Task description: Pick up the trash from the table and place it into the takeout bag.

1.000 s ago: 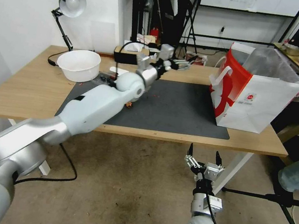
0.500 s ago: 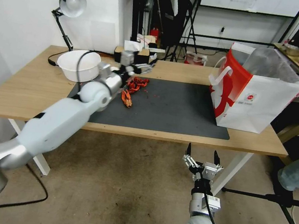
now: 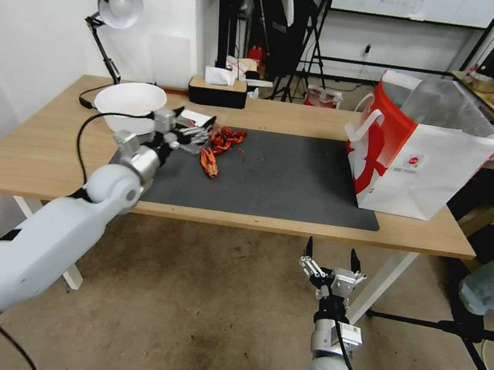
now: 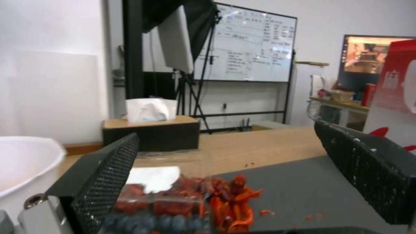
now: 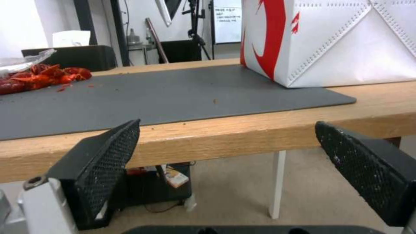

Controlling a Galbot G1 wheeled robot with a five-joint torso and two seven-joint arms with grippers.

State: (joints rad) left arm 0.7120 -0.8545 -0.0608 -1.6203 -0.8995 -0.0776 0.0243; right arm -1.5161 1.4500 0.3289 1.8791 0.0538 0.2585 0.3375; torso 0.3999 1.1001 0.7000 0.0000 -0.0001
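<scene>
takeout bag (image 3: 425, 166): white paper, red sides, small red logo, wording unreadable; upright at the right end of the dark grey mat (image 3: 296, 179) on the table (image 3: 34, 145). trash (image 3: 219, 142): red crayfish shells beside a clear plastic container (image 3: 196, 136), at the mat's left rear corner. left gripper (image 3: 196, 133): arm outstretched, jaws spread well above and short of the container. right gripper (image 3: 329, 258): in front of the table's front edge, pointing level toward the table, jaws apart, empty.

Bright, even indoor light; wide-angle edge bending; soft, blurry wrist views.
</scene>
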